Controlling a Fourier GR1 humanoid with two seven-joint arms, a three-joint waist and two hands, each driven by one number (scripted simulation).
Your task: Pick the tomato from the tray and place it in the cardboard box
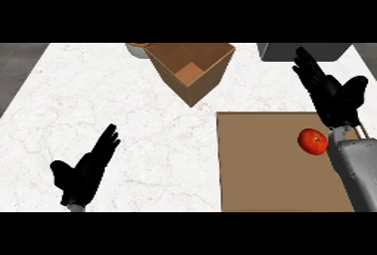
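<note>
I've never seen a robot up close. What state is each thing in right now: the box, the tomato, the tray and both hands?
cardboard box: upright, open at the top, nothing visible inside.
tomato: lying on the tray, not held.
tray: lying flat, carrying only the tomato.
right hand: open, fingers straight, holding nothing, just beyond the tomato.
left hand: open, resting at the view's lower left.

**No Readable Text**

No writing, label, brand, number or sign can be read anywhere in the head view. The cardboard box shows only plain brown walls. The tray, to the right of the box and nearer the view's lower edge, is a bare brown surface. The tomato lying on it shows no sticker. The white counter around the box shows only faint marbled veining.
</note>
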